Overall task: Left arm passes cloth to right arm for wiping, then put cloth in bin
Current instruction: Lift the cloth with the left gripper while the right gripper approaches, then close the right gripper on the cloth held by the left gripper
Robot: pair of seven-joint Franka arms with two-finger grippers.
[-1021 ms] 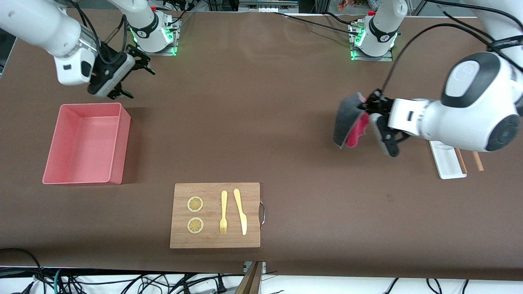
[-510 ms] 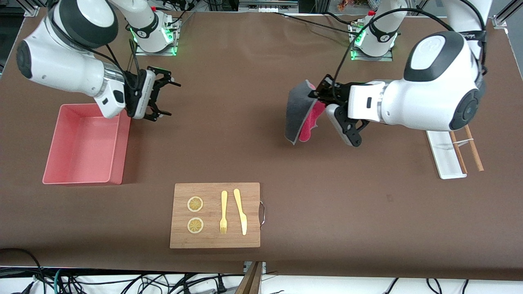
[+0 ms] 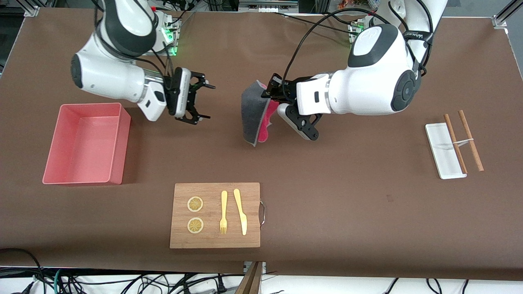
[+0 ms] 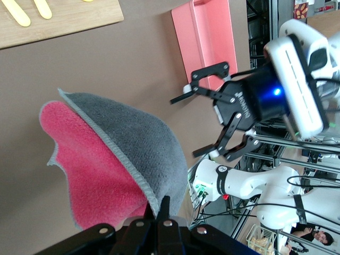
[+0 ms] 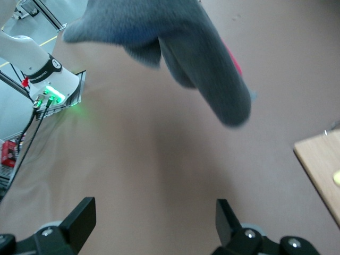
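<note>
My left gripper (image 3: 270, 93) is shut on one edge of the cloth (image 3: 254, 116), which hangs over the middle of the table with its grey face toward the right arm and its magenta face toward the left arm. In the left wrist view the fingertips (image 4: 164, 204) pinch the cloth (image 4: 117, 154). My right gripper (image 3: 203, 102) is open and empty over the table beside the bin (image 3: 119, 143), pointing at the cloth with a gap between them. It also shows in the left wrist view (image 4: 204, 119). In the right wrist view the cloth (image 5: 180, 53) hangs ahead of the spread gripper (image 5: 154, 223).
A wooden board (image 3: 215, 241) with two lemon slices, a fork and a knife lies nearer the front camera. A small white tray (image 3: 443, 157) and chopsticks (image 3: 470, 139) lie at the left arm's end. The pink bin is empty.
Both arms have swung toward the middle of the table. The left gripper carried the cloth toward the right arm, and the open right gripper moved from the bin toward the cloth.
</note>
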